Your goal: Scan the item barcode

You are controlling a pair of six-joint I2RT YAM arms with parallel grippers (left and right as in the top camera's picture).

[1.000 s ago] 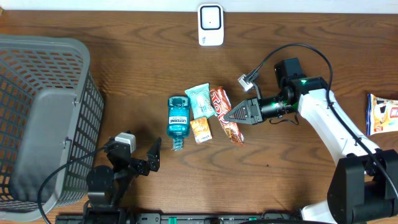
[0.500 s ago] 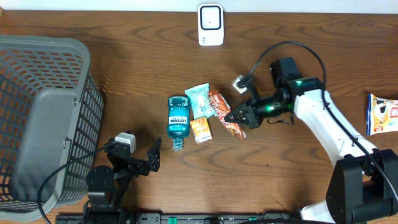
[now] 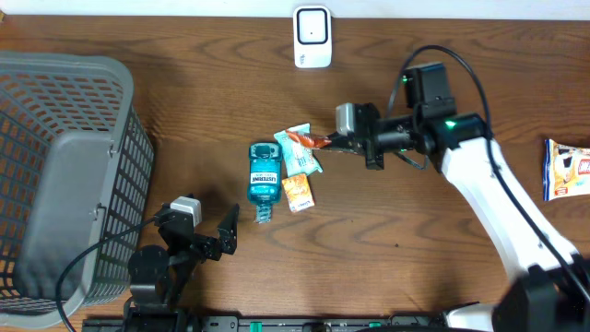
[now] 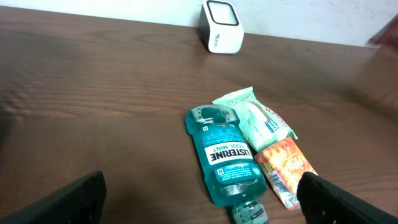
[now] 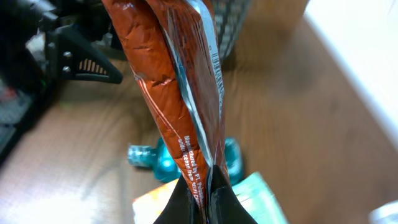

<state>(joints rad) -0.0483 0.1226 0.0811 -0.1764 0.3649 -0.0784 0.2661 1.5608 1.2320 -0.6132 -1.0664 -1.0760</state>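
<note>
Overhead view, lower left: the left gripper (image 3: 208,221) sits idle, jaws spread wide, holding nothing. Centre of frame: a mouthwash bottle (image 3: 264,173), a green wipes pack (image 3: 300,155) and a small orange packet (image 3: 297,193) lie on the table (image 3: 184,111). Just right of them, the red-brown snack wrapper (image 3: 304,139) is held off the table, its end pinched in the clenched right gripper (image 3: 325,143) (small print (image 5: 214,62) shows along the seam in the right wrist view). The scanner (image 3: 312,38) stands at top centre, well apart from the wrapper. Assessment: pick-up done; presenting the barcode to the scanner remains.
</note>
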